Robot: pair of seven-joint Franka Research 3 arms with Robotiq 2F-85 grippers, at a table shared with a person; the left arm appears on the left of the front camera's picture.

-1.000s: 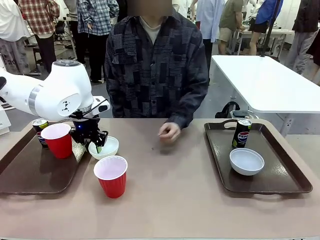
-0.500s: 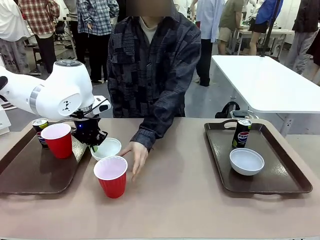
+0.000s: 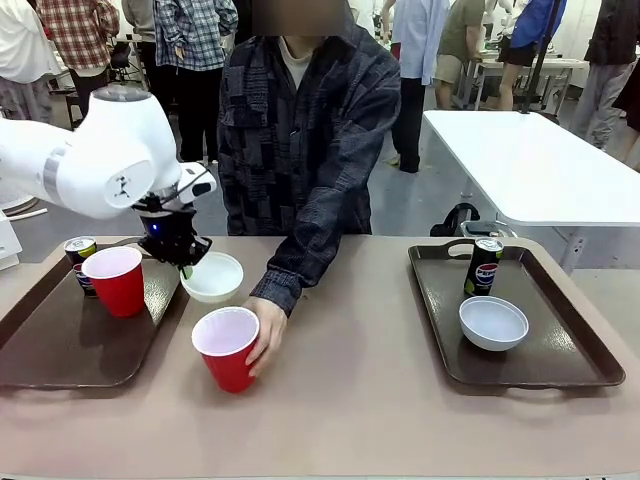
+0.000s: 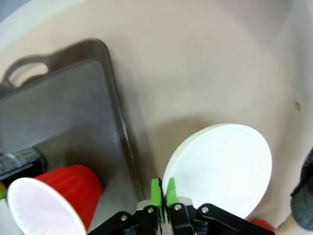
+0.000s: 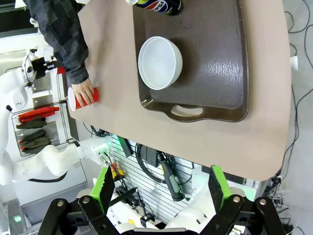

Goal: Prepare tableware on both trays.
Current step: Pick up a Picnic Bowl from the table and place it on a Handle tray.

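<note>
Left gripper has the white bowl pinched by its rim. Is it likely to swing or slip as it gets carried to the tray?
Probably stiff: the white bowl keeps its round shape in the shut left gripper. It could pivot, since only one thin edge of rim sits between the pads. Its surface looks smooth, so slipping seems possible; move slowly toward the left tray.

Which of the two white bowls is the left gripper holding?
The bowl beside the left tray, pinched at its rim by the left gripper. The other bowl sits untouched in the right tray.

I see left gripper [image 3: 186, 268] closed on small round white bowl [image 3: 213, 277], lifted off table; person's hand [image 3: 263, 334] now grasps red plastic cup [image 3: 229, 347].
</note>
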